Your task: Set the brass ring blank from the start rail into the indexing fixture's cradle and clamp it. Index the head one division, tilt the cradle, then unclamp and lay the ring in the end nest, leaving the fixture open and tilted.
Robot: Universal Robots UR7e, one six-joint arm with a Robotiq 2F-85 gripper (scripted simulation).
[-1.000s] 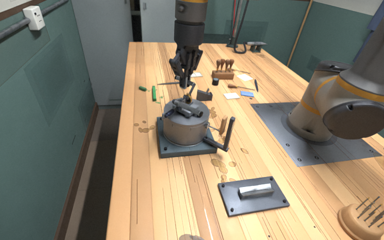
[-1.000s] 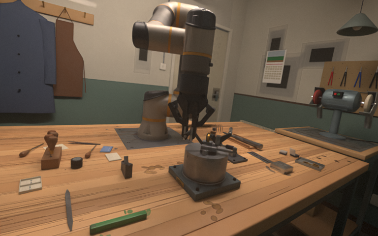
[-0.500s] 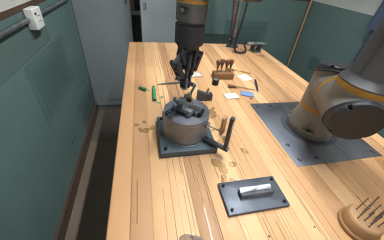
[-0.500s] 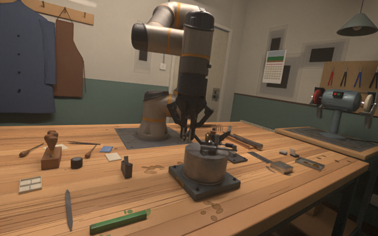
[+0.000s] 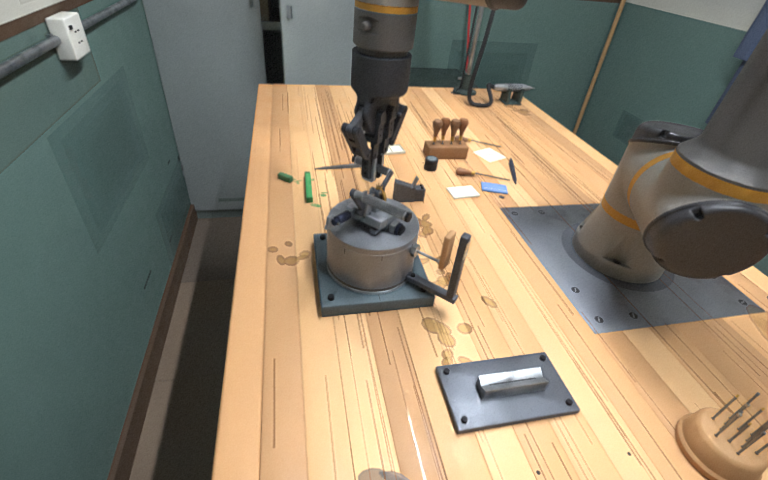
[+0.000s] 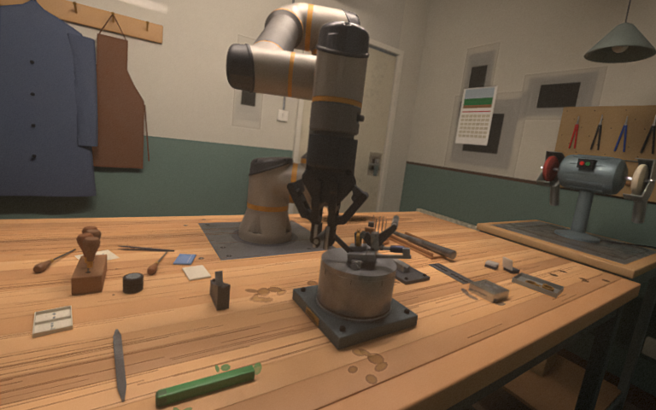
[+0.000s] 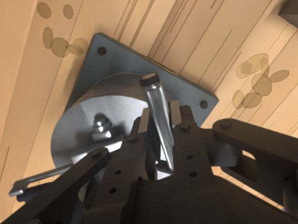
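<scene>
My gripper hangs point-down over the far side of the indexing fixture. The fixture is a grey drum on a square blue-grey base plate. On its top sits the cradle. A knurled steel lever with a dark cap rises from the cradle between my fingers. A glimpse of brass shows in the cradle; I cannot make out the ring itself. A flat plate with a grey block lies near the front edge. The gripper is open around the steel lever.
A wooden block of gravers stands farther back on the bench. A small dark block sits just behind the fixture. Green sticks lie near the wall-side edge. An index handle and post stick out from the fixture's base.
</scene>
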